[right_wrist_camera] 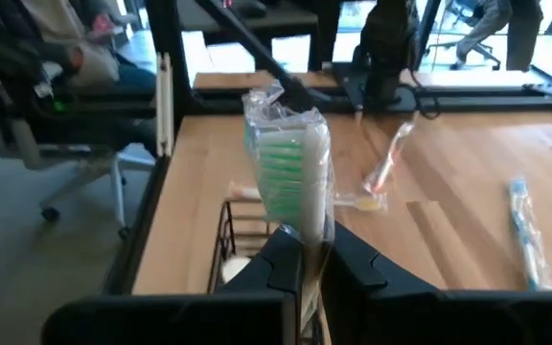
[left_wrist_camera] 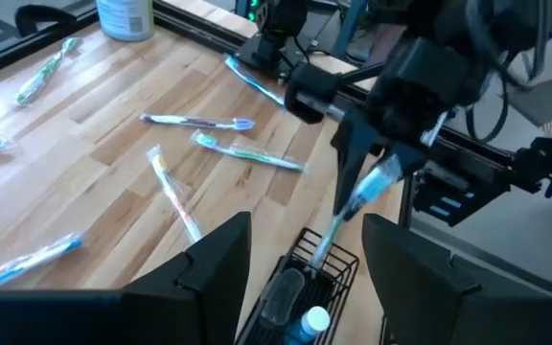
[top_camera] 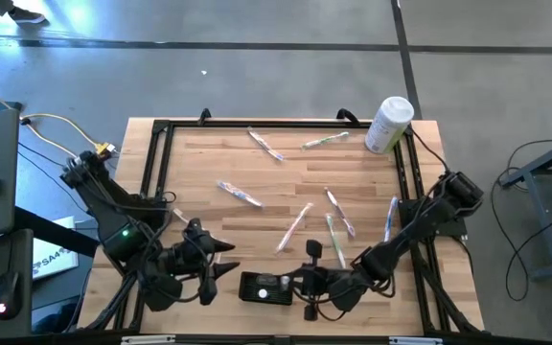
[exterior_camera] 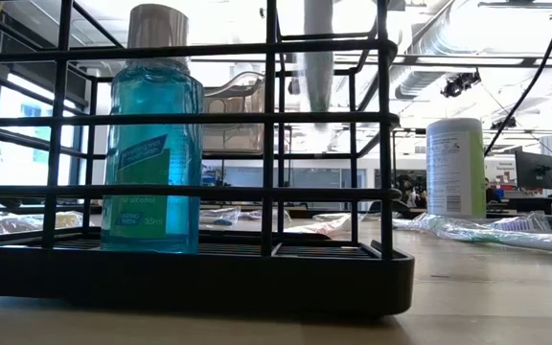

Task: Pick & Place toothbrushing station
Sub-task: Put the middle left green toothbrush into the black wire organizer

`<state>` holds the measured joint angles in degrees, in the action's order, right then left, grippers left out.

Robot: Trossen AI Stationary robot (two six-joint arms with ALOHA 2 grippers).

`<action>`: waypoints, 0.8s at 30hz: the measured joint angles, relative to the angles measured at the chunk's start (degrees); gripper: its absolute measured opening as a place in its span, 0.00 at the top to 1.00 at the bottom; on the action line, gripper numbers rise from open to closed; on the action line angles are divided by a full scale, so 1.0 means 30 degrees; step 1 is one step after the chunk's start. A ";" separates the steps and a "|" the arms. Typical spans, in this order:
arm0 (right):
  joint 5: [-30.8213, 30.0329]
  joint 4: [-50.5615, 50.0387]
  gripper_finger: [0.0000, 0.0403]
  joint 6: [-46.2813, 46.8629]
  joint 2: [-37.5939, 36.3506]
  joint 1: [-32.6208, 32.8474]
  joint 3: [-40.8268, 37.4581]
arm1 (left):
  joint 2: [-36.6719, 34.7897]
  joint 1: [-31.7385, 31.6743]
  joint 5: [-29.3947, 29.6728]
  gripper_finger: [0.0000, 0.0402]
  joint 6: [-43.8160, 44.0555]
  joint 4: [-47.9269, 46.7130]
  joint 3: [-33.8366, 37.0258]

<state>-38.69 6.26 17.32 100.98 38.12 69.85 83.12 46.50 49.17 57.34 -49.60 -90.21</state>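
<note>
The right gripper (right_wrist_camera: 310,251) is clamped shut on a wrapped toothbrush (right_wrist_camera: 290,163), whose green bristled head in clear plastic stands up just past the fingertips in the right wrist view. In the left wrist view the same toothbrush (left_wrist_camera: 357,206) hangs from that gripper (left_wrist_camera: 353,182) with its lower end inside the wire compartment of the toothbrushing station (left_wrist_camera: 300,297). The station (top_camera: 266,287) sits close to the table's near edge, about midway along it, between the two arms. From table height it shows as a dark wire rack on a low black base (exterior_camera: 190,268), with a blue mouthwash bottle (exterior_camera: 151,144) standing upright in its left compartment.

The left gripper (top_camera: 226,261) hovers just beside the station on its left side, its jaws spread apart and holding nothing; its two dark fingers (left_wrist_camera: 214,264) frame the rack in the left wrist view.

Farther out, several wrapped toothbrushes lie loose across the middle of the wooden table (top_camera: 199,158): one (top_camera: 238,194) left of centre, one (top_camera: 266,144) and another (top_camera: 324,141) toward the far edge, and a cluster (top_camera: 333,216) right of centre. A white cylindrical container (top_camera: 389,123) stands at the far right corner. A black frame (top_camera: 161,163) runs along the table's edges.
</note>
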 joint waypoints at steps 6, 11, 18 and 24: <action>0.0331 0.0680 0.97 0.0291 0.0718 -0.0151 0.0013 | 0.0076 0.0007 0.0568 0.51 0.0057 0.0382 -0.0007; 0.0484 0.0728 0.97 0.0943 0.1070 -0.0473 0.0020 | 0.0083 0.0007 0.0799 0.51 -0.0432 0.1180 -0.0007; 0.0471 0.0139 0.97 0.1490 0.1163 -0.0723 0.0006 | 0.0076 0.0007 0.0807 0.51 -0.0520 0.1179 -0.0007; 0.0365 0.0199 0.97 0.1824 0.1317 -0.0770 -0.0002 | 0.0076 0.0000 0.0872 0.51 -0.0934 0.1060 -0.0007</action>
<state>-37.59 6.85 22.79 104.93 35.81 69.84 83.35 46.50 51.79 54.54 -46.42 -90.24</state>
